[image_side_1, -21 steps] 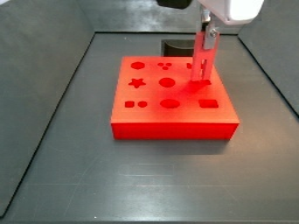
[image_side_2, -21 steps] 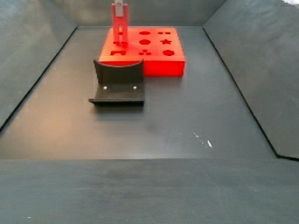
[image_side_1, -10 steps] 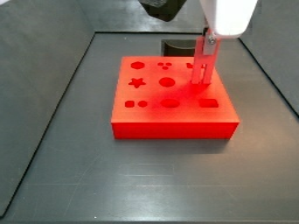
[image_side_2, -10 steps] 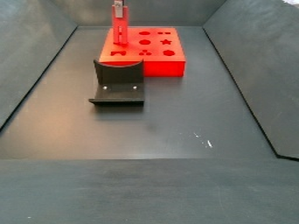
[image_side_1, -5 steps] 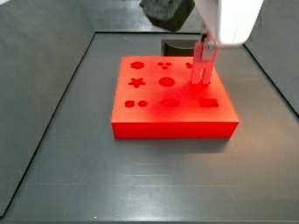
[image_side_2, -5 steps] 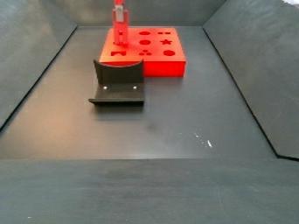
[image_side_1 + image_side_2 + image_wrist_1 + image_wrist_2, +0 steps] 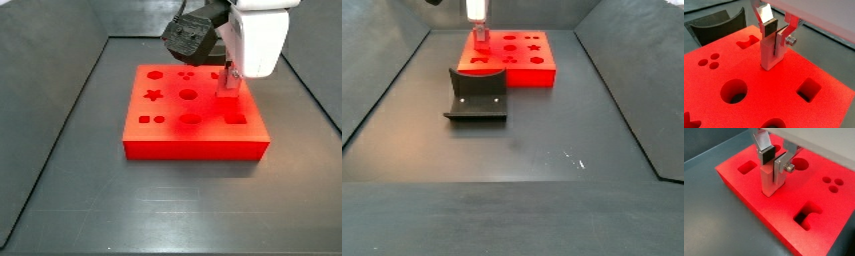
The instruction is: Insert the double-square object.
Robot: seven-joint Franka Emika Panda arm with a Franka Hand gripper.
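The double-square object (image 7: 769, 56) is a slim red peg that stands upright with its lower end sunk in a hole of the wide red block (image 7: 724, 70). It also shows in the wrist view (image 7: 769, 184) and in both side views (image 7: 229, 90) (image 7: 478, 38). My gripper (image 7: 776, 36) is directly above the block and shut on the peg's top, one finger on each side. It also shows in the wrist view (image 7: 775, 162) and in both side views (image 7: 230, 72) (image 7: 477, 20). The block (image 7: 757, 210) (image 7: 194, 145) (image 7: 523, 72) has several shaped holes.
The dark fixture (image 7: 476, 95) stands on the floor close to the block, and its curved top shows in a wrist view (image 7: 717, 22). Grey walls enclose the floor (image 7: 80, 200) on its sides. A small white fleck (image 7: 572, 158) lies on the floor.
My gripper has come down with the peg. The peg stood tall above the block before and now only a short part shows above it.
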